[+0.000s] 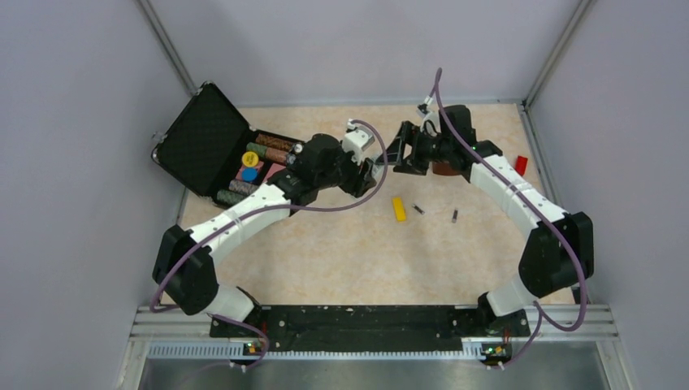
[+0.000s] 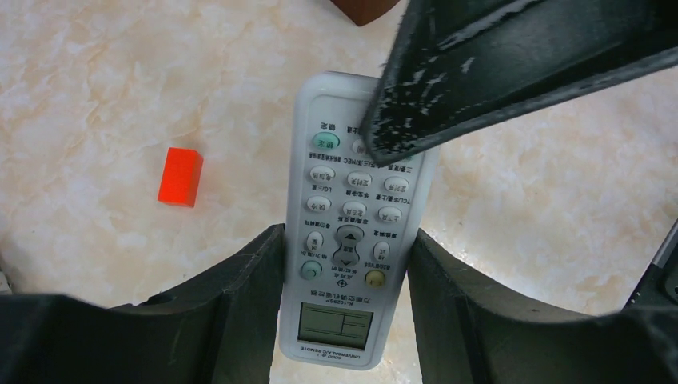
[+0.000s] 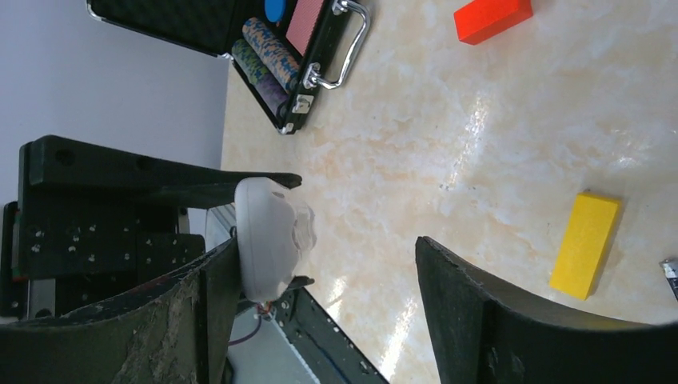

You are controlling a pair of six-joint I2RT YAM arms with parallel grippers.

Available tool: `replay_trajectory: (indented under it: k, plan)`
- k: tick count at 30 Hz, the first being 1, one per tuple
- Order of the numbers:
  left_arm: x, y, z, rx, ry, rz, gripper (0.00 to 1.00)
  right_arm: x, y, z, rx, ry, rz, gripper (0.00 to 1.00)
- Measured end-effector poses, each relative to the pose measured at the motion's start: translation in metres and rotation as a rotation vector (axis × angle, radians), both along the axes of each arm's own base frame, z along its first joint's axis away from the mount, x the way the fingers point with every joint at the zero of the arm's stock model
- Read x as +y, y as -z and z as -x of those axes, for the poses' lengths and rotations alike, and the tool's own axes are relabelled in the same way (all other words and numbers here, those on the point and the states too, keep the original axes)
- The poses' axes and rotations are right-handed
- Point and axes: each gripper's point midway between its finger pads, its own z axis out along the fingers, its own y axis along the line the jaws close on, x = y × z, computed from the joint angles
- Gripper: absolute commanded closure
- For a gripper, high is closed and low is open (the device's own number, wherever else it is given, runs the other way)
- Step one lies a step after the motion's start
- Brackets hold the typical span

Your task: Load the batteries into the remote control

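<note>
The remote control (image 2: 352, 208) is a white bar with its buttons and pale screen towards the left wrist camera. My left gripper (image 2: 345, 240) is shut on its long sides near the screen end and holds it above the table. My right gripper (image 3: 328, 252) is open around the remote's far end (image 3: 268, 236). One finger (image 3: 216, 320) lies against the remote and the other finger (image 3: 496, 320) stands well apart. That gripper's finger (image 2: 496, 72) crosses the remote's button end. Two batteries (image 1: 418, 209) (image 1: 454, 216) lie on the table. The grippers (image 1: 367, 175) (image 1: 402, 154) meet mid-table.
A yellow block (image 1: 398, 209) lies beside the batteries. A red block (image 1: 521, 165) lies at the right and another red block (image 2: 180, 177) left of the remote. An open black case (image 1: 219, 146) of chips stands at the back left. A brown object (image 1: 445, 169) sits under the right arm.
</note>
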Motion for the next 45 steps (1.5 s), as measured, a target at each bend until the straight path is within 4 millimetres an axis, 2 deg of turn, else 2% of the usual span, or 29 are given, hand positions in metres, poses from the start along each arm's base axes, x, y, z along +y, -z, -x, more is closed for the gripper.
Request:
replay_trajectory:
  k: [4, 12, 13, 14, 18, 21, 24, 27, 33, 39, 42, 45]
  plan:
    - [-0.008, -0.001, 0.007, -0.007, 0.035, -0.001, 0.81, 0.003, 0.001, 0.0, -0.003, -0.016, 0.009, 0.29]
    - [-0.018, -0.003, 0.011, -0.017, 0.067, -0.006, 0.77, 0.012, 0.005, 0.011, 0.016, -0.057, 0.015, 0.64]
    - [-0.018, -0.001, 0.012, -0.018, 0.07, -0.011, 0.74, 0.013, 0.004, 0.012, 0.017, -0.06, 0.013, 0.71]
    - [-0.019, -0.001, 0.013, -0.018, 0.074, -0.016, 0.68, 0.014, 0.004, 0.013, 0.024, -0.063, 0.007, 0.74]
    - [-0.019, 0.001, 0.016, -0.012, 0.081, -0.029, 0.41, 0.015, 0.002, 0.016, 0.047, -0.068, -0.01, 0.78]
    - [-0.019, 0.001, 0.015, -0.024, 0.066, -0.041, 0.34, 0.016, 0.001, 0.017, 0.072, -0.057, -0.022, 0.79]
    - [-0.022, -0.002, 0.016, -0.083, 0.062, -0.061, 0.34, 0.018, -0.001, 0.022, 0.15, -0.034, -0.053, 0.8]
    - [-0.021, -0.003, 0.025, -0.17, 0.085, -0.079, 0.34, 0.021, -0.005, 0.026, 0.228, -0.003, -0.089, 0.8]
    - [-0.001, -0.011, 0.039, -0.421, 0.107, -0.096, 0.34, 0.028, -0.02, 0.033, 0.388, 0.054, -0.187, 0.8]
    - [0.008, -0.021, 0.031, -0.602, 0.086, -0.17, 0.43, 0.03, -0.028, 0.032, 0.514, 0.139, -0.258, 0.8]
    - [0.01, -0.024, 0.027, -0.683, 0.073, -0.215, 0.59, 0.03, -0.028, 0.032, 0.563, 0.18, -0.275, 0.8]
    - [0.011, -0.023, 0.021, -0.73, 0.066, -0.265, 0.67, 0.027, -0.024, 0.033, 0.601, 0.223, -0.28, 0.8]
